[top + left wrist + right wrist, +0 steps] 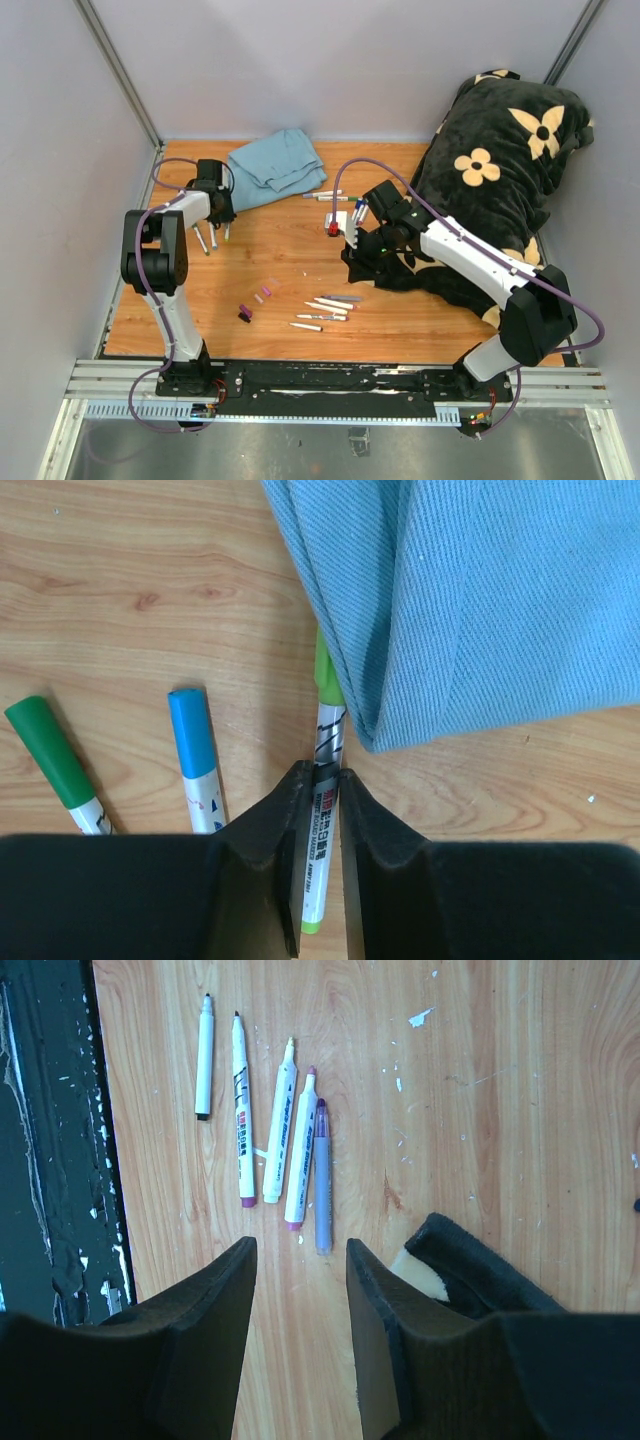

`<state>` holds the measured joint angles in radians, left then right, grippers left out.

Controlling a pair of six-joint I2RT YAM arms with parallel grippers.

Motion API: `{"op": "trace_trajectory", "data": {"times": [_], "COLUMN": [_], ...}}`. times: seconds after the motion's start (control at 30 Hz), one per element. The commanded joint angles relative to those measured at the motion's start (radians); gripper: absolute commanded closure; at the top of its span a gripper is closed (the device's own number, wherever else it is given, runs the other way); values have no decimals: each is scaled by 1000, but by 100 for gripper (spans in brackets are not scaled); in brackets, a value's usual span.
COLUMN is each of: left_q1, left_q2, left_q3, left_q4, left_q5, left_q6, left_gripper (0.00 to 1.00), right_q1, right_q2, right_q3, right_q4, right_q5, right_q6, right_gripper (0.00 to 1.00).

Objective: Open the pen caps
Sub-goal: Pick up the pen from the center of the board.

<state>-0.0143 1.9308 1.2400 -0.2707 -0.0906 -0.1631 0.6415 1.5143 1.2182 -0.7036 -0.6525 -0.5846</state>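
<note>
My left gripper is shut on the white barrel of a marker. Its light green cap sticks partly under the blue cloth. A blue-capped marker and a green-capped marker lie to its left. In the top view this gripper is at the back left. My right gripper is open and empty above the wood, near several uncapped markers. It also shows in the top view. Loose purple and pink caps lie on the table.
A black flowered pillow fills the right side; its corner lies below my right finger. The blue cloth lies at the back. More capped markers lie by the right wrist. A black rail runs along the near edge.
</note>
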Motion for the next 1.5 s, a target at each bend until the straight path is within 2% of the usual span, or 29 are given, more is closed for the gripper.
{"op": "trace_trajectory", "data": {"times": [0.0,0.27,0.5,0.67,0.87,1.1,1.47], "left_q1": [5,4,-19,-46,-73,-114,-205], "left_q2": [-7,-35,-145,-253,-416,-636,-873], "left_q3": [-10,-97,-233,-332,-515,-734,-1018], "left_q4": [-53,-37,61,160,319,580,909], "left_q5": [39,63,108,106,109,201,240], "left_q6": [-45,-118,-185,-230,-302,-416,-553], "left_gripper": [80,86,98,100,100,100,100], "right_q1": [-32,-42,-45,-45,-47,-52,-55], "right_q2": [-32,-50,-46,-48,-48,-61,-85], "right_q3": [-8,-7,-9,-10,-15,-30,-61], "right_q4": [-3,-2,-3,-2,4,26,79], "right_q5": [-22,-40,-61,-74,-97,-133,-184], "right_q6": [-12,-9,-4,-1,6,20,52], "right_gripper": [58,58,58,58,58,57,55]}}
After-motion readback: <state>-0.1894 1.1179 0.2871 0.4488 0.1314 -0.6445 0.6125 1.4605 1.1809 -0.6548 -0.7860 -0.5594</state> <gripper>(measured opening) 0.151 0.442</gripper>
